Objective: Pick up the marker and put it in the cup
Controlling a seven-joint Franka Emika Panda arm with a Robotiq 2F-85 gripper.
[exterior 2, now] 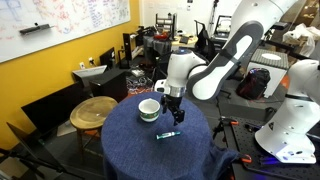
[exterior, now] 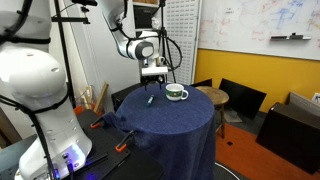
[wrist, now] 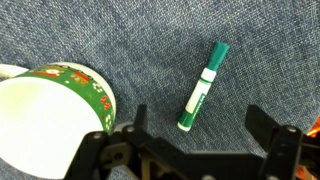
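The marker (wrist: 203, 86) is a short green and white pen lying on the blue cloth; it also shows in both exterior views (exterior: 150, 99) (exterior 2: 167, 134). The cup (wrist: 45, 115) is a white mug with a green patterned band, at the left in the wrist view, and stands on the cloth in both exterior views (exterior: 176, 93) (exterior 2: 149, 109). My gripper (wrist: 195, 125) is open and empty, hovering above the cloth with the marker just ahead of its fingers. In the exterior views it (exterior: 153, 72) (exterior 2: 174, 110) hangs over the table next to the cup.
The round table (exterior: 170, 125) is draped in blue cloth (exterior 2: 160, 150). A wooden stool (exterior 2: 93, 110) and dark screens (exterior: 240, 97) stand beside it. A white robot body (exterior: 35, 95) and orange clamps (exterior: 122, 147) are near the table's edge.
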